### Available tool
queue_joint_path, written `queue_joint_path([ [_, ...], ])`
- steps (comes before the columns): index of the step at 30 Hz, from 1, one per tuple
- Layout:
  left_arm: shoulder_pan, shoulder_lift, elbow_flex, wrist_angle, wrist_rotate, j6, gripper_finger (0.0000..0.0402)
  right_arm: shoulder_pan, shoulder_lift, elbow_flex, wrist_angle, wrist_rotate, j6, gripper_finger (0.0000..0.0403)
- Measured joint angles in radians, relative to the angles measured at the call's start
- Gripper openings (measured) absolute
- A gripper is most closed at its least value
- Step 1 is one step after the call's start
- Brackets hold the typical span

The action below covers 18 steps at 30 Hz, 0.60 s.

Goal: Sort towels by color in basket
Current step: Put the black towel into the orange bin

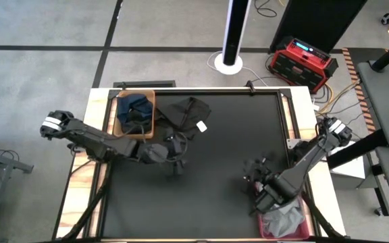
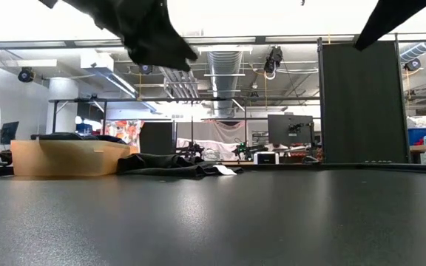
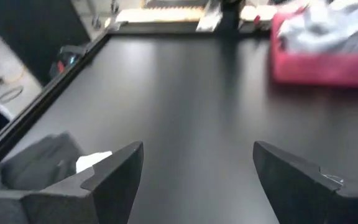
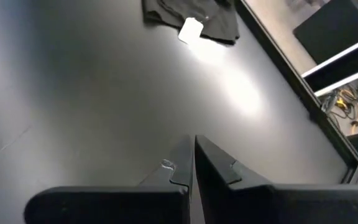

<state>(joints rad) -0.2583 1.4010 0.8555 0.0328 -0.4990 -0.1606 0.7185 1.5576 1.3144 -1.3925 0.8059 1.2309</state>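
A black mat covers the tabletop (image 1: 215, 196), with pale wood showing along its edges. Beyond it the room has a grey floor, a white pillar on a round base (image 1: 234, 34), and a red and black case (image 1: 301, 62) with cables trailing from it. The low view looks level across the mat into a workshop with ceiling ducts, monitors and a dark partition.

The left arm reaches in from the tabletop's left edge. The left pincer (image 1: 176, 156) hangs above the mat with its fingers (image 3: 114, 171) spread wide and nothing between them. Just behind it lies a black towel (image 1: 184, 115) with a small white tag (image 1: 201, 126), crumpled flat on the mat. Beside that towel, close to the left arm's elbow, stands a tan basket (image 1: 135, 116) holding dark navy towels (image 1: 135, 106).

The right arm comes in from the right edge, folded low. The right pincer (image 1: 255, 169) has its fingers (image 4: 179, 165) pressed together, empty, well apart from the black towel. Right beside its wrist, at the tabletop's near right corner, a pink basket (image 1: 269, 229) holds grey towels (image 1: 283, 217).
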Motion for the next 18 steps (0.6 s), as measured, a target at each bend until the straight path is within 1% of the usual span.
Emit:
queue_joint_path([
  [2, 0.02, 0.0, 0.001, -0.052, 0.01, -0.003, 0.0288, -0.017, -0.005, 0.0, 0.0, 0.006, -0.012, 0.0009],
  [6, 0.055, 0.008, 0.001, -0.105, 0.017, 0.041, 0.0288, -0.041, -0.024, 0.0, 0.0, 0.01, -0.016, 0.0009],
  [8, 0.076, 0.021, 0.001, -0.13, 0.033, 0.086, 0.0288, -0.048, -0.038, 0.0, 0.002, 0.021, -0.026, 0.0009],
  [12, 0.116, 0.072, 0.001, -0.13, 0.091, 0.242, 0.0288, -0.053, -0.07, 0.0, 0.003, 0.045, -0.054, 0.0009],
  [14, 0.142, 0.103, 0.001, -0.134, 0.108, 0.283, 0.0288, -0.054, -0.086, 0.0, 0.003, 0.06, -0.056, 0.0009],
  [16, 0.18, 0.128, 0.003, -0.138, 0.11, 0.287, 0.0288, -0.055, -0.099, 0.0, 0.005, 0.064, -0.057, 0.0009],
  [18, 0.224, 0.153, 0.019, -0.152, 0.109, 0.26, 0.0288, -0.055, -0.106, 0.0, 0.006, 0.072, -0.058, 0.0009],
])
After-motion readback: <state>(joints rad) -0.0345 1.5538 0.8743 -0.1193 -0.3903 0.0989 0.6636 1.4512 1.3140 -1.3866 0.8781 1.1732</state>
